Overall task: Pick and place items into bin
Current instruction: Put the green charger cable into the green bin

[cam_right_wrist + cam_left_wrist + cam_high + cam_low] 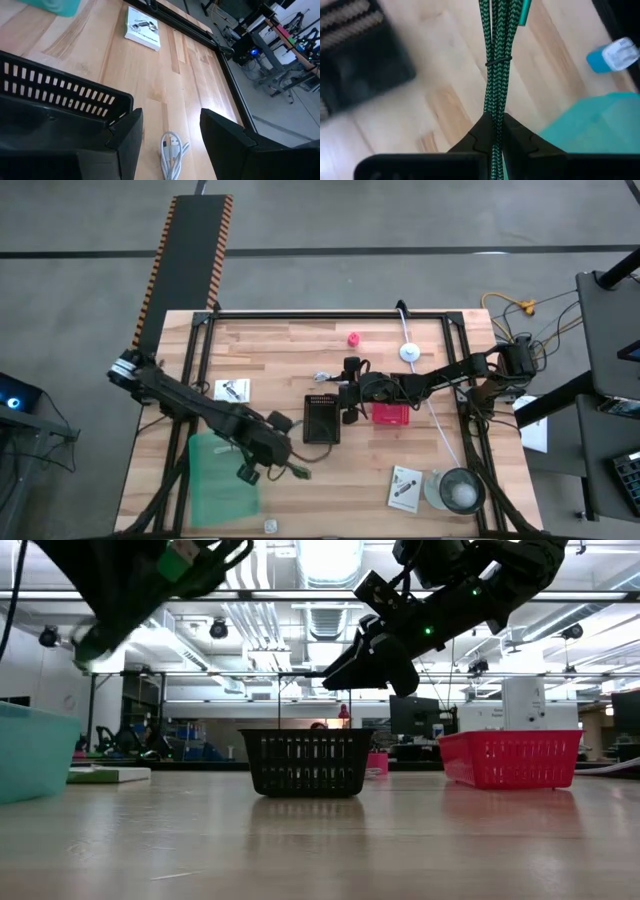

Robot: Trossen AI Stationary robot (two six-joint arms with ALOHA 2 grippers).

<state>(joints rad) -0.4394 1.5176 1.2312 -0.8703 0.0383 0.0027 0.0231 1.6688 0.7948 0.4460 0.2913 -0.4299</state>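
The pale wooden counter [300,350], framed by a black rail, carries a black basket [322,418] at its middle, with a red basket [391,415] just right of it and a teal bin [222,478] well to its left, bare wood lying between them. The left gripper [495,131] hangs between the black basket and the teal bin, fingers clenched on a green braided cable [496,65]. The right gripper [170,137] hovers at the black basket's far rim, fingers spread apart over a coiled white cable [171,152].
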